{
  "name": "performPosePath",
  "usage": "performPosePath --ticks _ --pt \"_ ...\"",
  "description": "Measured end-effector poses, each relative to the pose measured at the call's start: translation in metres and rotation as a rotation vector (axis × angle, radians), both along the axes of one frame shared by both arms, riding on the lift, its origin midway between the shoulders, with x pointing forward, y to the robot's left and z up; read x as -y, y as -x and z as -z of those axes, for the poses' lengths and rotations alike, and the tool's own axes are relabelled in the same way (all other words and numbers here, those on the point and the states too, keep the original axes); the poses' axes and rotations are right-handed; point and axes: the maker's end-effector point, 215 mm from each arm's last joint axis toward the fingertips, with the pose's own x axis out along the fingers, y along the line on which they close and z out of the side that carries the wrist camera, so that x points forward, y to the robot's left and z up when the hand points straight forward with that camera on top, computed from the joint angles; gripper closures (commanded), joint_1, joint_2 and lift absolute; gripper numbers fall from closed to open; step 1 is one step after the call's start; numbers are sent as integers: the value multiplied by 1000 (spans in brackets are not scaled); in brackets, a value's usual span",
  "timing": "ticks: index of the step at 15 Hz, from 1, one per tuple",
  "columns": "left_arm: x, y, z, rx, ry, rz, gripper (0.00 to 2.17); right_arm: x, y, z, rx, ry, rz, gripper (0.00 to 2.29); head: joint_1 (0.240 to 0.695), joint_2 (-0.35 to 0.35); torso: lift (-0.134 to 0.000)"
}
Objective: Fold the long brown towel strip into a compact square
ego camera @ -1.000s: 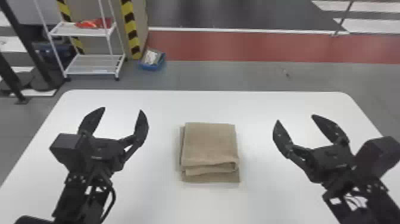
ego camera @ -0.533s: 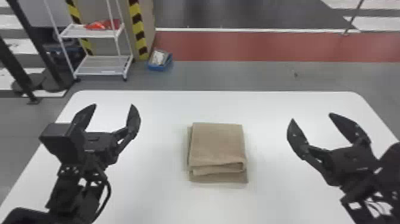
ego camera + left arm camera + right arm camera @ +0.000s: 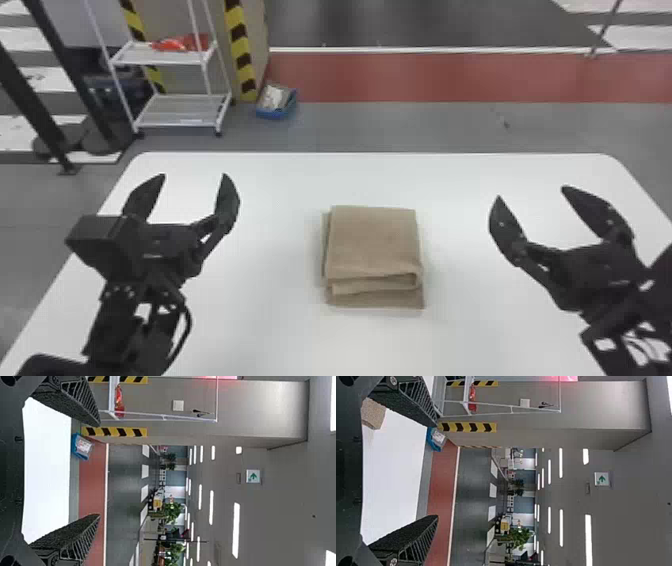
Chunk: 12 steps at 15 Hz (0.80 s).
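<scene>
Towel point(image 3: 372, 242) between both end effectors point(image 3: 194, 175)

From above, the head camera looks down toward 12 o'clock over the white surface point(image 3: 270, 320); closer in, both wrist cameras gaze outward across it, all three catching the blue bin point(image 3: 275, 113) at 11 o'clock.

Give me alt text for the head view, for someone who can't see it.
A brown towel, folded into a compact, slightly uneven stack, lies on a white table between the robot's open left end effector and open right end effector.
</scene>
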Motion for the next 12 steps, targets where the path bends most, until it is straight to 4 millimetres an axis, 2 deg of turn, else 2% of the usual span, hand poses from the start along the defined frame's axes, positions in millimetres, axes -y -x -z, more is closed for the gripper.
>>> performPosePath --ticks 12 --pt "9 -2 3 -4 9 18 87 1 -4 -2 3 2 5 80 695 14 -124"
